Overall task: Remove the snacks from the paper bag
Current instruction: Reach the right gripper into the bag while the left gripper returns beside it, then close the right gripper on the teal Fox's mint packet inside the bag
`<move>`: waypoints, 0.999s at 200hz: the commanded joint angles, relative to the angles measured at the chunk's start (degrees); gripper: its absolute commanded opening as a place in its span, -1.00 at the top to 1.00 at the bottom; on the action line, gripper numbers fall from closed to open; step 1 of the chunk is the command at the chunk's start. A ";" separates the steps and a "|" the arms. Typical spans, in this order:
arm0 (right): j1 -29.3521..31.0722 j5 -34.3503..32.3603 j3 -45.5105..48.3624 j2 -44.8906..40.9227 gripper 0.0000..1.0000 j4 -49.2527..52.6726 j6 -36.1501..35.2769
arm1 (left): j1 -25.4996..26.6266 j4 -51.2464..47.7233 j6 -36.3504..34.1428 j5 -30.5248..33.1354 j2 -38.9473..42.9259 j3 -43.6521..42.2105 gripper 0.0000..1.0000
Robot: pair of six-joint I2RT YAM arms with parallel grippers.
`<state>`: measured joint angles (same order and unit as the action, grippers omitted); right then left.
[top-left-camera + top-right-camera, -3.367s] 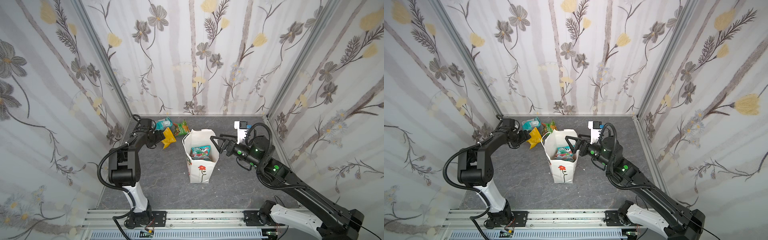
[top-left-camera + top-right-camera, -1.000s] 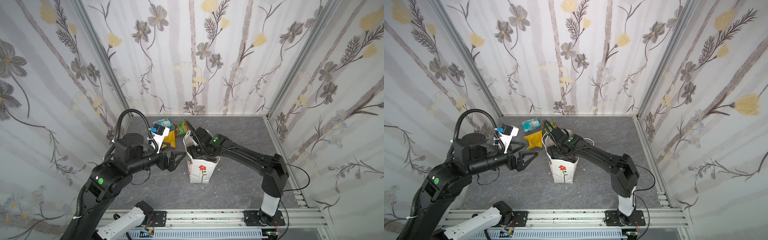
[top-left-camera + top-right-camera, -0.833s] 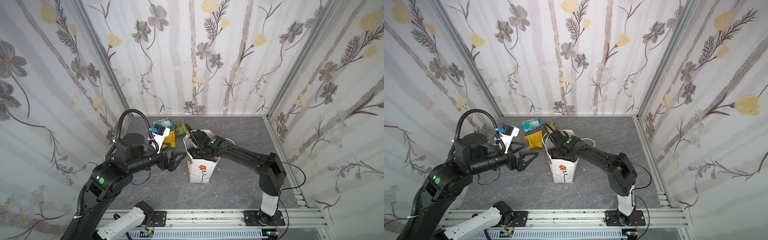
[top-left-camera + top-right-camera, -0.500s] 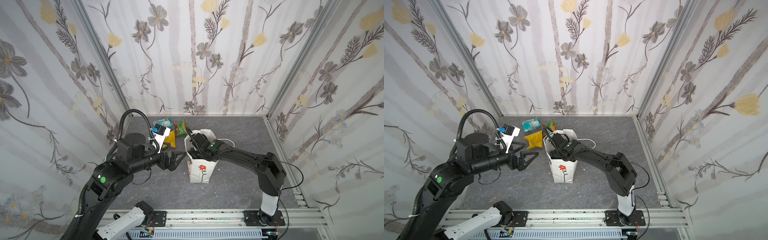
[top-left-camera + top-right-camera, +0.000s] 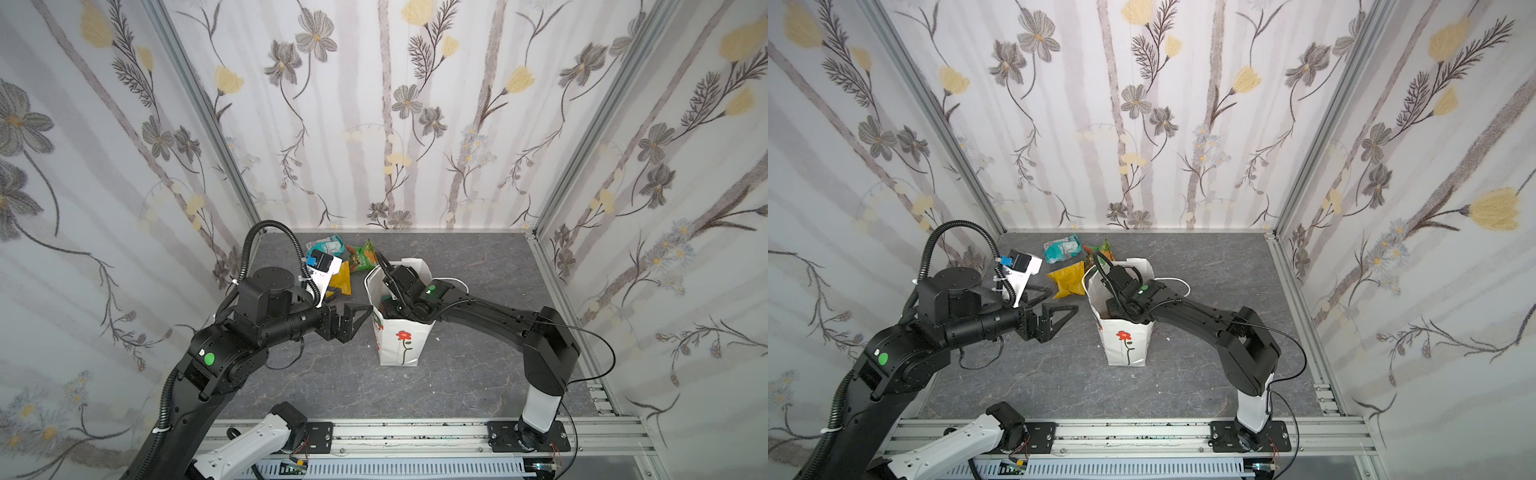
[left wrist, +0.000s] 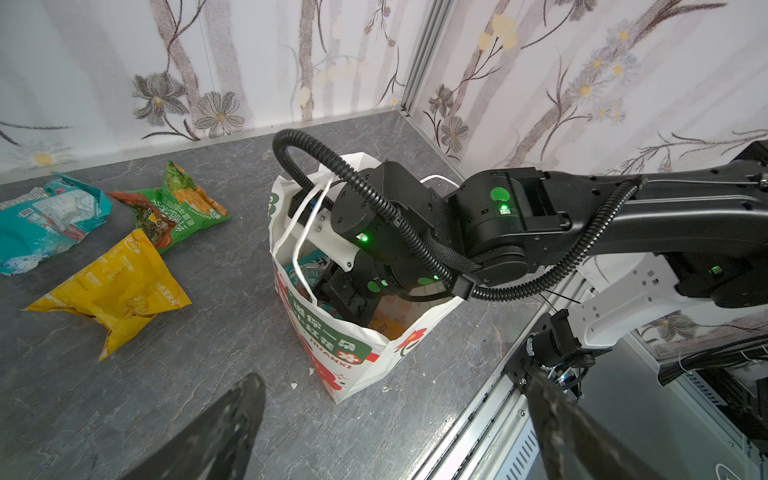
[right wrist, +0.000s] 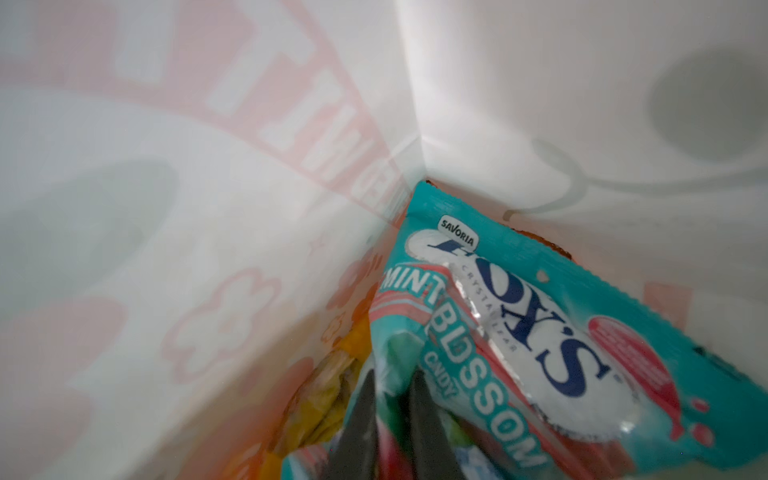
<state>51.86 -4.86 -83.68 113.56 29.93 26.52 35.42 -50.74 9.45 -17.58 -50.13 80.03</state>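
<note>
The white paper bag (image 5: pixel 401 345) (image 5: pixel 1125 340) (image 6: pixel 345 353) stands upright mid-table. My right arm reaches down into its mouth, so the right gripper's tips are hidden in both top views. Inside the bag, the right gripper (image 7: pixel 392 399) is shut on a fold of a teal FOX'S packet (image 7: pixel 519 324), which lies over an orange-yellow packet (image 7: pixel 332 374). Three snacks lie behind the bag on the left: teal (image 5: pixel 328 245) (image 6: pixel 41 224), green-orange (image 5: pixel 363 255) (image 6: pixel 178 212) and yellow (image 5: pixel 343 280) (image 6: pixel 116 286). My left gripper (image 5: pixel 357 316) (image 6: pixel 395 415) hangs open just left of the bag, holding nothing.
Patterned walls close in the grey table (image 5: pixel 478 374) at the back and both sides. A metal rail (image 5: pixel 415 432) runs along the front edge. The bag's white cord handle (image 5: pixel 453 282) hangs over its right rim; another (image 6: pixel 307 232) droops into the mouth.
The right gripper's fingers have closed on the teal FOX'S packet inside the bag. The right wrist has moved slightly to the right. The left arm has barely moved.
</note>
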 commanded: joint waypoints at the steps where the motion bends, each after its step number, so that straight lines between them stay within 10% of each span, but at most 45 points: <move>1: 0.09 0.77 0.10 -1.36 0.89 -1.06 0.54 | 0.05 1.41 0.31 0.58 0.04 -0.22 -1.00; 200: -0.01 -4.96 -2.12 -12.37 1.00 -2.87 1.05 | 0.00 2.01 1.44 1.32 -0.64 -0.74 -1.00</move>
<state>51.96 -6.61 -85.38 102.78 30.52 26.94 35.44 -50.15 10.52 -16.53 -50.41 79.15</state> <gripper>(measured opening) 0.049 0.997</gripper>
